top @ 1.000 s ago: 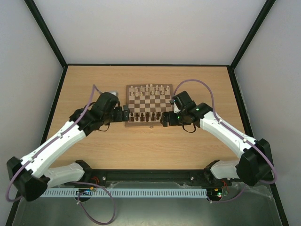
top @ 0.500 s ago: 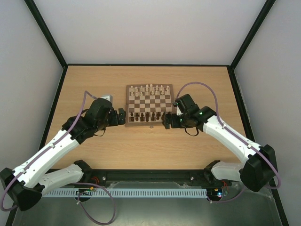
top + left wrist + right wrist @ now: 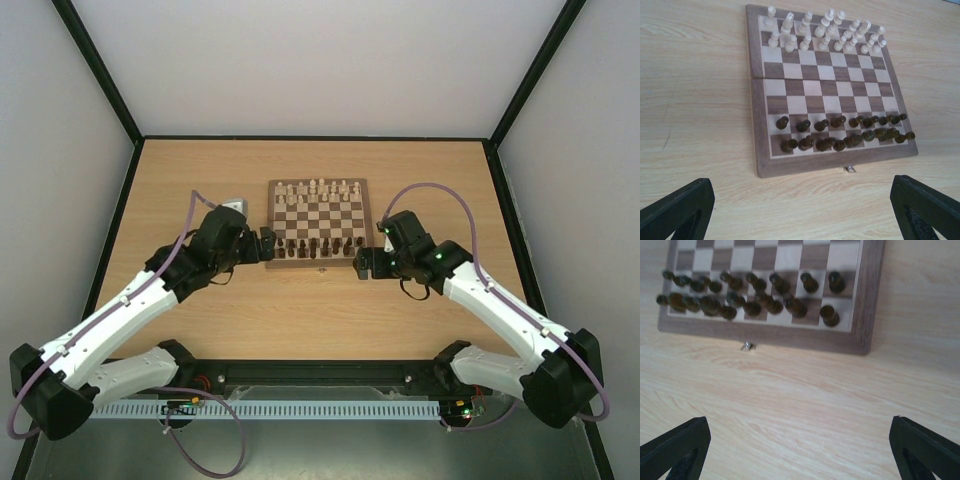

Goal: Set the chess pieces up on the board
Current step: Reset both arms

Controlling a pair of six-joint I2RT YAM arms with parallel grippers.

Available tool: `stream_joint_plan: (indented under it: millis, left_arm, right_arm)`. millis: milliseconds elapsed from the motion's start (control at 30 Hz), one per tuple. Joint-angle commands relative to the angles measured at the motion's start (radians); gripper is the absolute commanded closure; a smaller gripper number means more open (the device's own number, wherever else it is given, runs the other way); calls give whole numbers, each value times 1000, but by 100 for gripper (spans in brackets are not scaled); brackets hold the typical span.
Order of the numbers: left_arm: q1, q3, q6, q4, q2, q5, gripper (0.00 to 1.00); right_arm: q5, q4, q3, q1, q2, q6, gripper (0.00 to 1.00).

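While the two white-and-black arms reach in from the near edge of the light wood worktop [image 3: 300, 312], the left fingers [image 3: 266, 244] hang just beside the near-left corner of the square wooden chessboard [image 3: 318, 218], with its dark brown and cream checkered squares and mid-brown border. The right fingers [image 3: 362, 265] hang just off the board's near-right corner. Both pairs are spread wide with nothing between them, and neither touches the board. Each wrist view shows only black fingertips low in the corners, over bare wood. The board lies flat in the middle of the worktop, a small metal clasp [image 3: 851, 169] at the centre of its near edge. Past that, the dark brown turned wooden chessmen [image 3: 840, 131] stand in two crowded rows on the nearest ranks, several off-centre on their squares. Farthest off, the pale cream chessmen [image 3: 825, 31] fill the two ranks along the far edge, well apart from the dark set.
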Motion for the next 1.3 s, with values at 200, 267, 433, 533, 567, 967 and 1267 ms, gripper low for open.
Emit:
stream_joint_plan:
  millis: [200,267,433,533,567,967,1267]
  left_arm:
    - [0,69,79,303,134,-102,1]
    - [13,141,98,353,188,-115,1]
    - [139,286,159,397,339,-96,1]
    - [253,242,185,435,343,-107,1]
    - [281,194,193,493,319,-113,1]
    - [389,-302,393,981,207,-299,1]
    - [469,-364,428,1175,392,-315,1]
  right_arm:
    - [101,113,189,-9,75,6,1]
    - [105,130,276,-32,136,1,1]
    - [107,178,433,-210,261,3,1]
    - [124,271,394,-346,284,19,2]
    - [154,305,359,-378,282,18,1]
    - [404,749,-110,-459,216,13,1]
    - [529,1005,-286,-461,260,-59,1]
